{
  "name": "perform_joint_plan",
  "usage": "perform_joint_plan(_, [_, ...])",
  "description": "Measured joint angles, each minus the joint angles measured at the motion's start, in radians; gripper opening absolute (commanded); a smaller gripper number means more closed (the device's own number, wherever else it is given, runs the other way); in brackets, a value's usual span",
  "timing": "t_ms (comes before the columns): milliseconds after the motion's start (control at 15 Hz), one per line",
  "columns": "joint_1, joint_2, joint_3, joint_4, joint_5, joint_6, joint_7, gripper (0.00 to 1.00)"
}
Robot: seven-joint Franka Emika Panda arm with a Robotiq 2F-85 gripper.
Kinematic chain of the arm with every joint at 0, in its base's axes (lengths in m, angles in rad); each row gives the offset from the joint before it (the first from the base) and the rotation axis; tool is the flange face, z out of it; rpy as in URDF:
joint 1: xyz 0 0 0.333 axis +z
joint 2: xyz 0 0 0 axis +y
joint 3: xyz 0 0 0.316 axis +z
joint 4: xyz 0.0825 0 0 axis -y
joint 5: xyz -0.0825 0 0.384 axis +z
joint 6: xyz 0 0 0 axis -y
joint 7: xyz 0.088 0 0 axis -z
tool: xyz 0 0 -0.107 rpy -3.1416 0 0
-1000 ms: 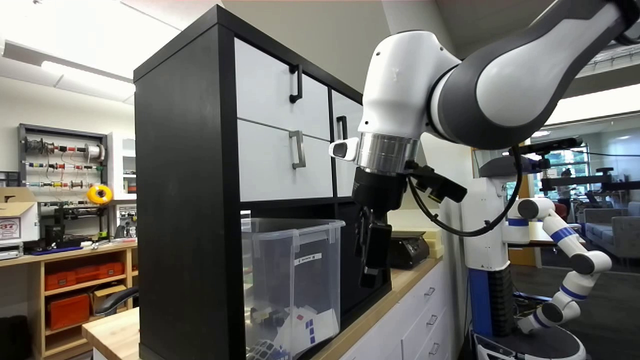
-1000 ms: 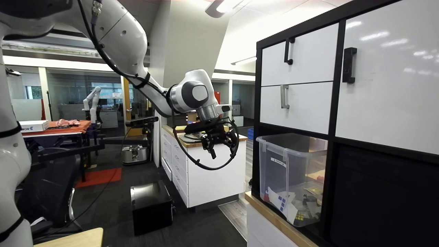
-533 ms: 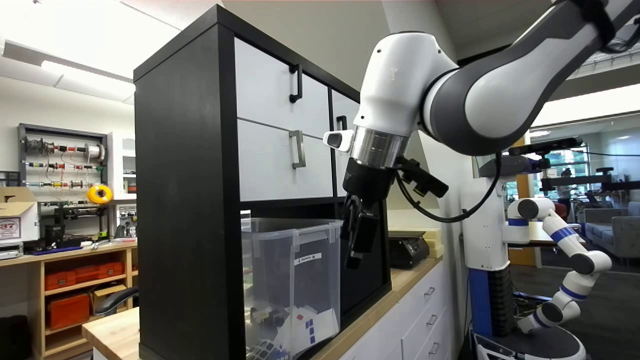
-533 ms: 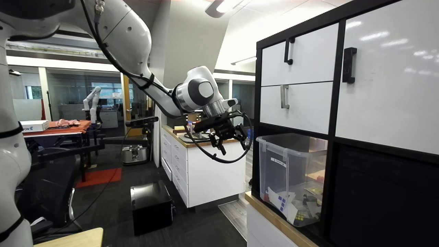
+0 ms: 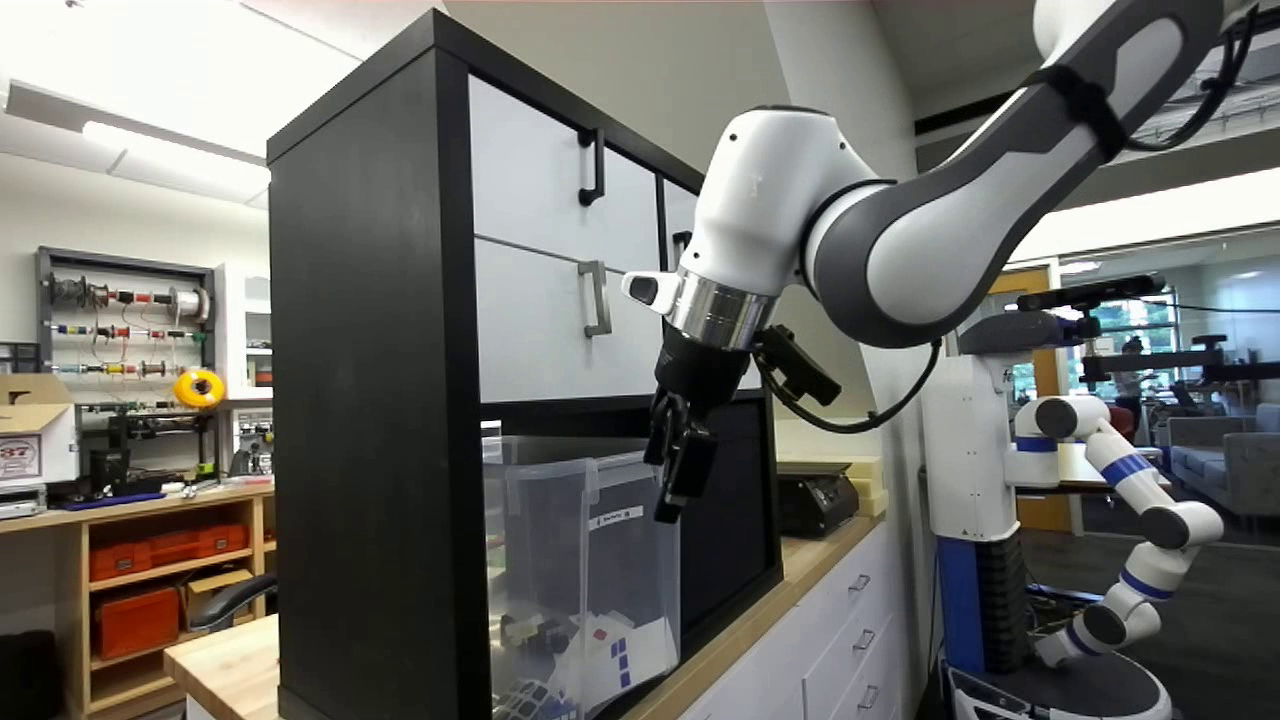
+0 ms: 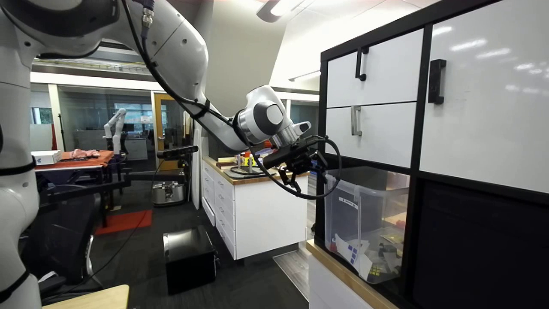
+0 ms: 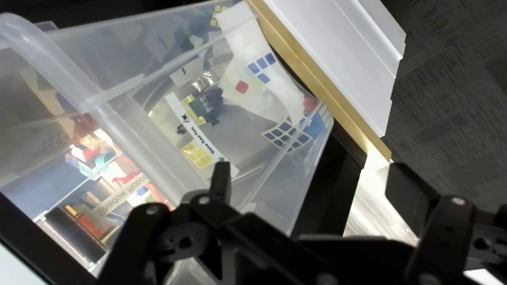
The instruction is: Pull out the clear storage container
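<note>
The clear storage container (image 5: 535,530) is a frosted plastic bin with a thick rim and a label on its front. It sits inside the lower cubby of the black shelf (image 6: 415,150), and shows in both exterior views (image 6: 343,219). White sheets with blue squares lie inside it. My gripper (image 5: 667,490) is open and empty, tilted downward in front of the bin's upper front edge; it also shows in an exterior view (image 6: 310,182). In the wrist view, the bin's front (image 7: 245,138) lies beyond the open jaws (image 7: 311,172). One finger overlaps the rim area; contact cannot be told.
White drawer fronts (image 6: 373,133) with handles are above the bin. A dark cubby (image 6: 476,240) is beside it. A wooden counter edge (image 6: 347,279) runs below the bin. A white drawer island (image 6: 270,214) stands behind the gripper. A cable loops around the wrist.
The arm has moved toward the shelf, and the gripper is now at the bin's upper front edge. The gripper has stayed open. The bin has not moved.
</note>
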Motion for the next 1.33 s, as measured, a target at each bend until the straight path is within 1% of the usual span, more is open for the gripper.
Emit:
perform_joint_plan(400, [0.000, 0.018, -0.024, 0.075, -0.069, 0.007, -0.013, 1.00])
perform_joint_plan(667, [0.000, 0.043, -0.033, 0.120, -0.082, 0.028, -0.039, 1.00])
perform_joint_plan(1200, [-0.017, 0.199, -0.045, 0.226, -0.078, 0.106, -0.139, 1.00])
perform_joint_plan(1267, [-0.020, 0.218, -0.045, 0.238, -0.078, 0.111, -0.148, 0.75])
perform_joint_plan(1333, [-0.023, 0.233, -0.045, 0.250, -0.077, 0.115, -0.158, 0.74])
